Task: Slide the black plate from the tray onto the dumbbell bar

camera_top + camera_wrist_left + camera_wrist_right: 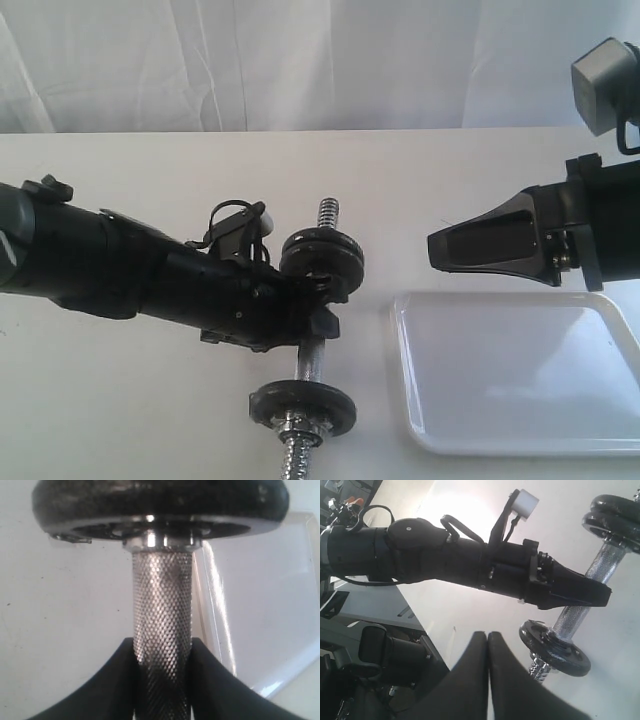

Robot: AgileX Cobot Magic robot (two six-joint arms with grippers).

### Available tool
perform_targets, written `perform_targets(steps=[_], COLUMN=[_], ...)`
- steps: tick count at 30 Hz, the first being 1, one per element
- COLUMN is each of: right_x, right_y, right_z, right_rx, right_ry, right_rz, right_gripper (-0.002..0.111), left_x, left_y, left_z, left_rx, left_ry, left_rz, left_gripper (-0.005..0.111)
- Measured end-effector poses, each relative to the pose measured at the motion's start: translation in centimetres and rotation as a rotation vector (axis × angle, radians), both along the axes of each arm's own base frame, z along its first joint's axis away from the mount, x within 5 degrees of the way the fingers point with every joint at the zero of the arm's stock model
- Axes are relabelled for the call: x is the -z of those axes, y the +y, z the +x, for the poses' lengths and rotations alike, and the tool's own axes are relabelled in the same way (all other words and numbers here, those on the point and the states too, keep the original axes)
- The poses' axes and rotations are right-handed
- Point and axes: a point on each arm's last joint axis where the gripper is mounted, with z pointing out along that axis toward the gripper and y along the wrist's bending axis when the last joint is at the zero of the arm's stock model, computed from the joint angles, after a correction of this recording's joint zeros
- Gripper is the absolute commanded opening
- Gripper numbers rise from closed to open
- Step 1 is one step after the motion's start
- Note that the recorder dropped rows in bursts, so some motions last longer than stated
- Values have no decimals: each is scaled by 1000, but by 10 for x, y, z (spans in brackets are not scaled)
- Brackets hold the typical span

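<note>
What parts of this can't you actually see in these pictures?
Exterior view: near end of the dumbbell bar runs off the bottom edge; the left gripper covers its middle.
Exterior view: the right edge cuts off the tray.
Left wrist view: the top edge crops the weight disc.

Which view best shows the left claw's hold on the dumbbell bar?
The left wrist view: close up, the left claw grips the dumbbell bar at its knurled middle, with a finger on either side. In the exterior view the claw's own body covers the contact. The right wrist view shows the claw side-on, crossing in front of the bar.
</note>
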Motion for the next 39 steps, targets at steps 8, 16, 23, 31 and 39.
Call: perform_targets(steps=[8, 16, 23, 31, 39], right_x=[0, 0, 0, 0, 0], right_y=[0, 0, 0, 0, 0], right_z=[0, 0, 0, 0, 0], right_rx=[0, 0, 0, -1, -1], right_ry=[0, 0, 0, -1, -1], right_rz=[0, 0, 0, 0, 0], right_gripper=[0, 0, 0, 0, 0], left_x=[4, 10, 13, 14, 14], left_y=[0, 4, 7, 6, 5], left_z=[-2, -5, -6, -6, -9], left_rx=[-29, -74, -107, -108, -56], left_ry=[37, 73, 98, 103, 90], left_rz=[-5, 5, 0, -4, 7], left_gripper=[0, 0, 0, 0, 0])
